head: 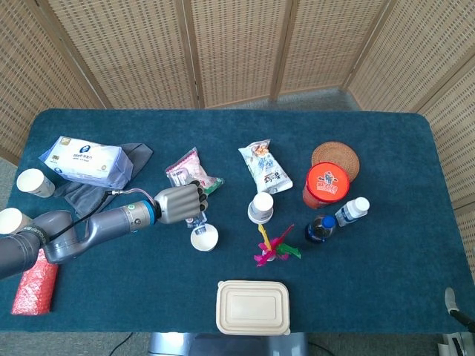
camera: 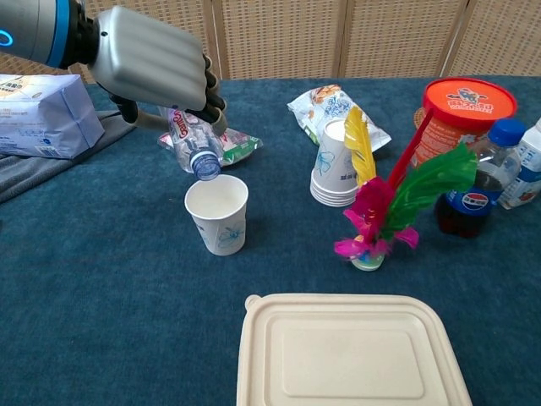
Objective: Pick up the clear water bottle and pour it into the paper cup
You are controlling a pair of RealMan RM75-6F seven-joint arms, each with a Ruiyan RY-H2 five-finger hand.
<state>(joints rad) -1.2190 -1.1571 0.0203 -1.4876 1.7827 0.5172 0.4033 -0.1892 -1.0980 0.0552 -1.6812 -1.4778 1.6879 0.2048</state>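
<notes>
The left hand (camera: 152,68) grips the clear water bottle (camera: 193,142), tipped mouth-down just above the rim of the paper cup (camera: 217,213). The mouth sits near the cup's back edge, so water could spill onto the table (camera: 101,288), or the light cup could topple if bumped. Whether a cap remains is unclear. A snack packet (camera: 232,144) lies just behind; a cup stack (camera: 335,165) and feather toy (camera: 380,207) stand well apart. The right hand just shows at the right edge of the head view.
</notes>
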